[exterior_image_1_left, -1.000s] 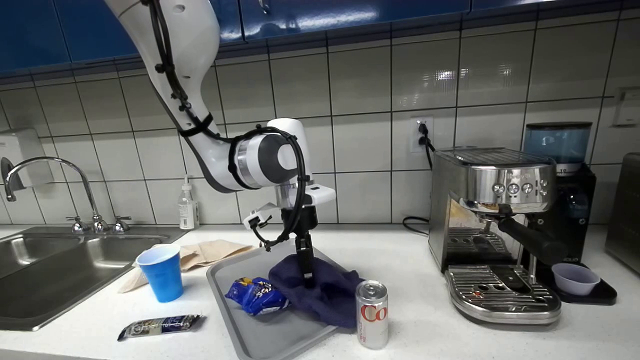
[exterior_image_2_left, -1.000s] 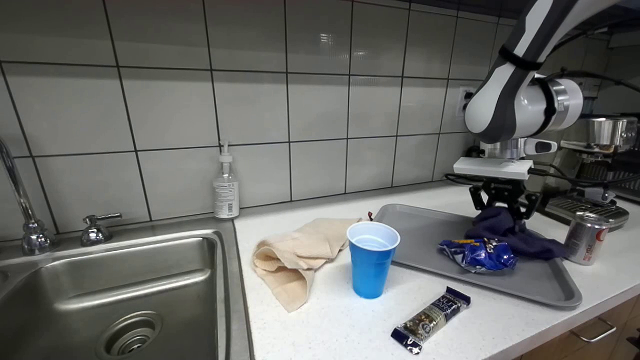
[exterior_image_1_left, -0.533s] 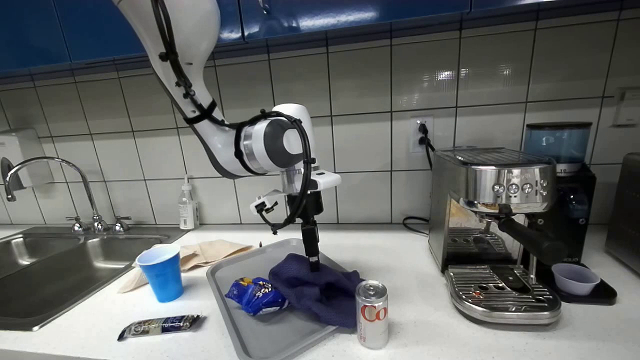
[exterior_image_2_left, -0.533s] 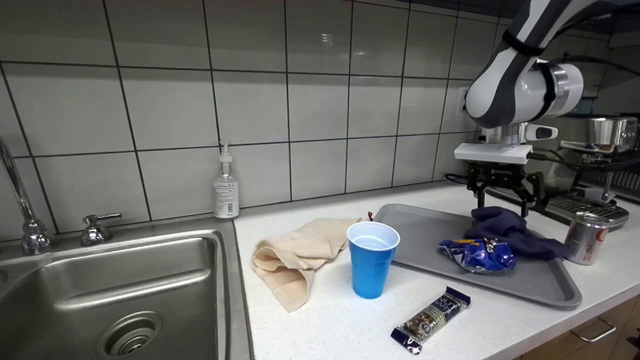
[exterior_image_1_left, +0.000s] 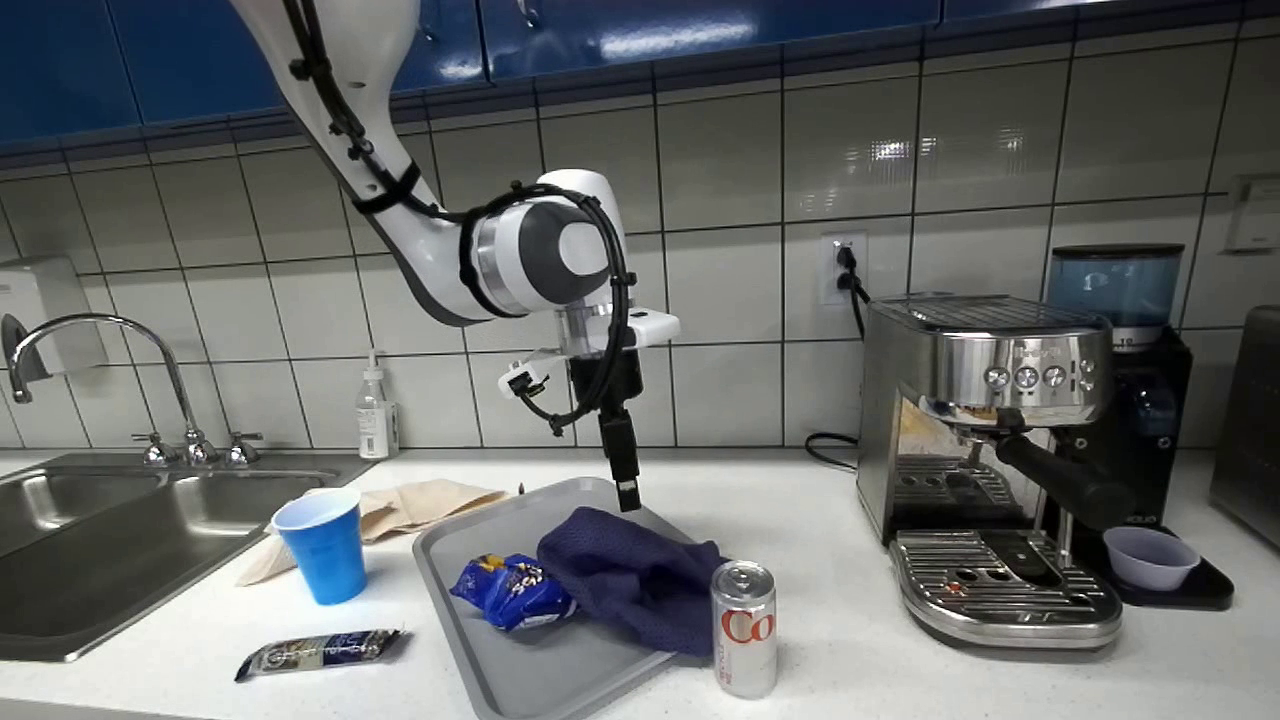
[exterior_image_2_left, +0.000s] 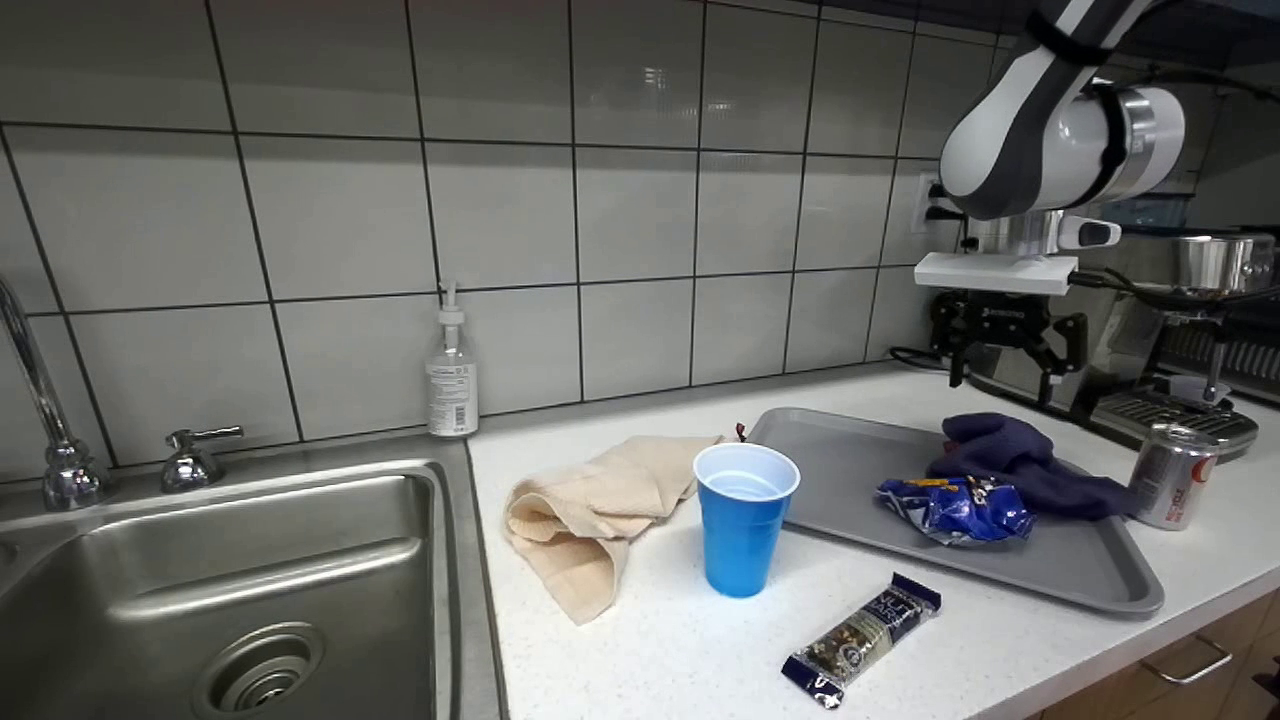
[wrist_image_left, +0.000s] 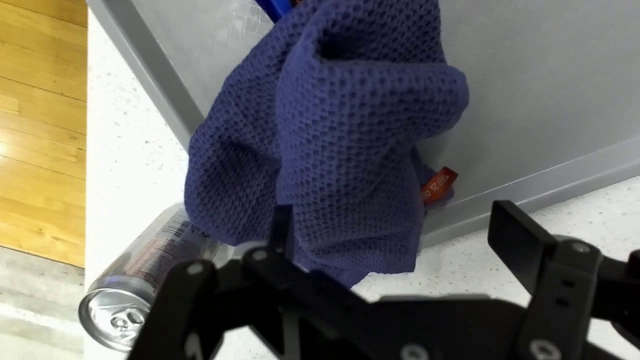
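Here's the hand, pointing down, fingers spread wide and free of any load, hanging above the navy cloth with a clear gap below the tips. And that cloth! It lies in a crumpled heap on the grey tray, one end spilling past the rim over the white desk, and in the wrist view a little red label pokes out from its side. Right beside it on the tray sits a crinkled blue packet, and just outside the rim stands a silver can, upright (so near the cloth that I can't call whether they touch). Across the desk: a blue cup, standing, white on the inside; a wrapped nut bar flat on the surface in front of it; a rumpled tan napkin behind. Over by the tiled wall there's a pump bottle at a back corner of the steel sink. And well away from the tray, on the opposite side from the sink, a shiny espresso machine with a grinder next to it.
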